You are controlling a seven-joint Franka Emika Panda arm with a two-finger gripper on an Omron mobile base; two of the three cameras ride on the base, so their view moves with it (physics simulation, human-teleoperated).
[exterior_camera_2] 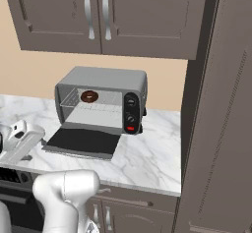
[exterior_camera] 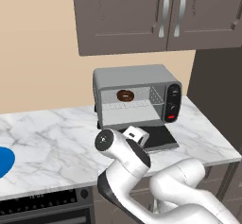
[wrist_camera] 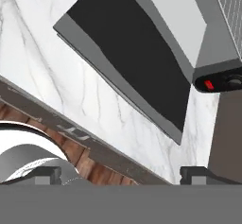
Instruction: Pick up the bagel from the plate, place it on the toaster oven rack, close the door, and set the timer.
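The brown bagel [exterior_camera: 125, 95] [exterior_camera_2: 89, 97] lies on the wire toaster oven rack [exterior_camera: 128, 107] [exterior_camera_2: 98, 108] inside the grey oven. The door [exterior_camera: 159, 138] [exterior_camera_2: 82, 141] [wrist_camera: 132, 53] hangs open, flat on the counter in front of the oven. A sliver of the blue plate [exterior_camera: 4, 161] shows at the left edge, with nothing on it. My gripper [wrist_camera: 120, 175] hovers in front of the door's front-left corner, near the counter edge. Its fingertips [wrist_camera: 47, 173] stand wide open with nothing between them.
The oven's dark panel [exterior_camera: 174, 105] [exterior_camera_2: 130, 114] carries knobs and a red button. Brown wall cabinets [exterior_camera: 156, 15] hang above and a tall cabinet [exterior_camera_2: 221, 129] walls the counter's right end. A stove front [exterior_camera: 42, 202] sits below the counter at left.
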